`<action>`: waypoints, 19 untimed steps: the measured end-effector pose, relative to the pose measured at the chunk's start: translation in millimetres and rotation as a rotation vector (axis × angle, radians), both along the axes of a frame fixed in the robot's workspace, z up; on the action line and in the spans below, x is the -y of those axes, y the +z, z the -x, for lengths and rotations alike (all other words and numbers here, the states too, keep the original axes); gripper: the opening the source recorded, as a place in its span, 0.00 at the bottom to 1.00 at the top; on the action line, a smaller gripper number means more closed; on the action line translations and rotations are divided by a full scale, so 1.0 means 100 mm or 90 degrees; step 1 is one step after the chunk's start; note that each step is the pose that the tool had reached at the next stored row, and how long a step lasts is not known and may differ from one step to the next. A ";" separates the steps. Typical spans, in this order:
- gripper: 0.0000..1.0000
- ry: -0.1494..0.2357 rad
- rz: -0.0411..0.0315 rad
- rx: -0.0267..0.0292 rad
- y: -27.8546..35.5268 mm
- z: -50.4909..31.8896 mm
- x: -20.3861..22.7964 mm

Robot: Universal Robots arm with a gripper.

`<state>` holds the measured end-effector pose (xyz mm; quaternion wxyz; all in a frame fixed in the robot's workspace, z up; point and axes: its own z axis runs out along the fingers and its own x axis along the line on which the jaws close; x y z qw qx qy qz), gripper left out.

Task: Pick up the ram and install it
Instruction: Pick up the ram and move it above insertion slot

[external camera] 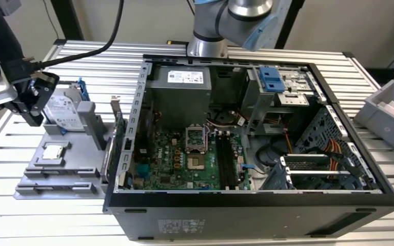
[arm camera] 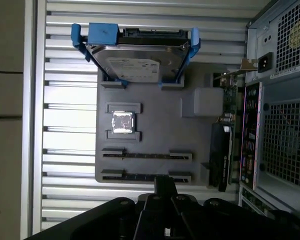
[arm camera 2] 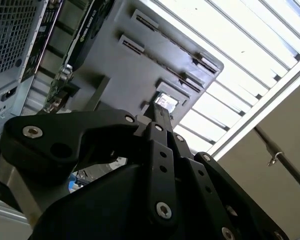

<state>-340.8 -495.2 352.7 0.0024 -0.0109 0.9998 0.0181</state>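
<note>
The hand [external camera: 35, 121] hovers clenched and empty over the grey tray [external camera: 80, 148], left of the open computer case [external camera: 252, 198]. The ram is not in its grip, so pickup and installation both look undone.

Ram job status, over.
Black gripper shut, apparently empty, near grey parts tray. Dark green ram stick: cannot place it. Silver hard drive, square CPU chip on tray, untouched.

from my console i see a silver slatted aluminium table [external camera: 53, 225] spanning the exterior view from seven o'clock round to one. behind it, from twelve to two o'clock, runs a plain beige wall [external camera: 361, 25]. a grey bin [external camera: 378, 119] sits at three o'clock. in the second wrist view, strong light glares off the slats [arm camera 2: 250, 55], and past the table edge lies a tan surface [arm camera 2: 275, 200], probably floor.
</note>
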 end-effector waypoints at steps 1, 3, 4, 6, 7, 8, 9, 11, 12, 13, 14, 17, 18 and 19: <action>0.00 0.004 0.0000 0.0000 0.000 0.000 0.000; 0.00 0.018 0.0000 0.0000 0.000 0.000 0.000; 0.00 0.027 0.0000 0.0000 0.000 0.000 0.000; 0.00 0.036 0.0000 0.0000 0.000 0.001 0.000; 0.00 0.041 0.0000 0.0001 -0.001 0.001 0.000; 0.00 0.045 0.0000 0.0000 0.000 0.001 0.000; 0.00 0.049 0.0000 0.0000 0.000 0.001 0.000; 0.00 0.058 0.0000 0.0000 0.000 0.001 0.000; 0.00 0.062 0.0000 0.0000 0.000 0.001 0.000; 0.00 0.065 0.0000 0.0000 0.000 0.001 0.000; 0.00 0.069 0.0000 0.0000 0.000 0.001 0.000; 0.00 0.079 0.0000 0.0000 0.000 0.001 0.000; 0.00 0.083 0.0000 0.0000 0.000 0.001 0.000; 0.00 0.086 0.0000 0.0000 0.000 0.001 0.000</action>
